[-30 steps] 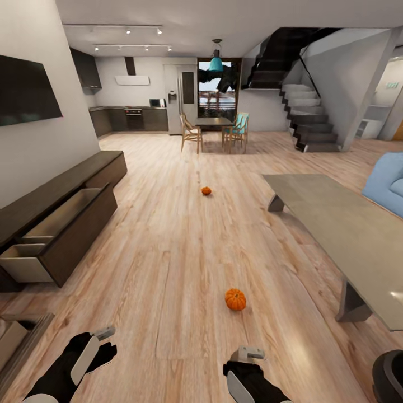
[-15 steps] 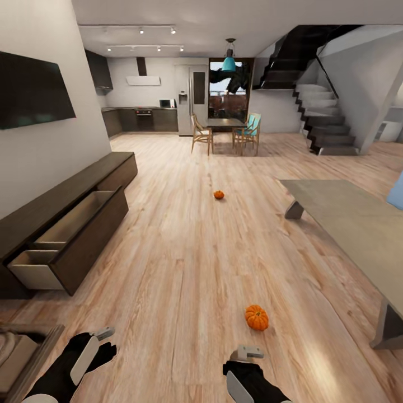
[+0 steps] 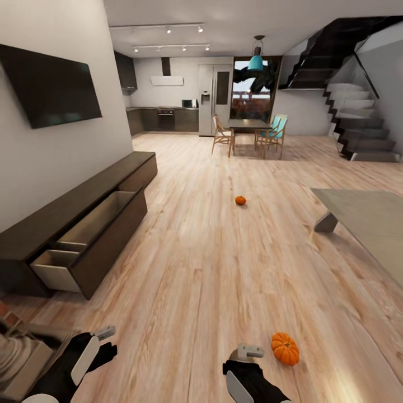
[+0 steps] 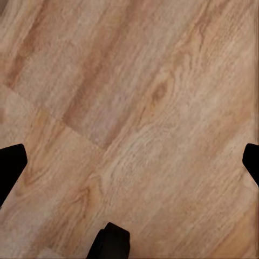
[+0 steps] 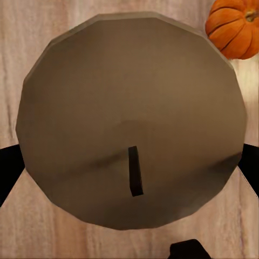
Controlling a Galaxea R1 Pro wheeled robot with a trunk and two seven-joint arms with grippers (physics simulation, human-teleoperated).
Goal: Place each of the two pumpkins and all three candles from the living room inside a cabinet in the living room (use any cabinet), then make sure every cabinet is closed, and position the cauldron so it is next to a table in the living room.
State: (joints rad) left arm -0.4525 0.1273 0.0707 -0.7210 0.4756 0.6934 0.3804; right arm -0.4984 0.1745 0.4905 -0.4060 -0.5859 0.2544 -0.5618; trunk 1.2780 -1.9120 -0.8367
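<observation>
My right gripper [image 5: 129,167] is shut on a dull olive-brown candle [image 5: 129,108], seen from above with its dark wick. Beside it on the floor lies an orange pumpkin [image 5: 234,27], which the head view shows just right of my right gripper [image 3: 246,354] as the near pumpkin [image 3: 285,348]. A second pumpkin [image 3: 240,200] sits farther off on the floor. The long dark cabinet [image 3: 84,207] runs along the left wall with pale drawers pulled out. My left gripper [image 4: 129,162] hangs open over bare floor boards. The cauldron is out of view.
A low grey table [image 3: 364,215] stands at the right. A television [image 3: 50,89] hangs above the cabinet. At the bottom left is an open pale compartment [image 3: 17,352]. Far back are a dining table with chairs [image 3: 249,131], the kitchen and stairs [image 3: 364,117].
The camera has turned left, so the whole scene has slid to the right and the near pumpkin now sits lower, close to my right gripper. Both arms hold the same pose.
</observation>
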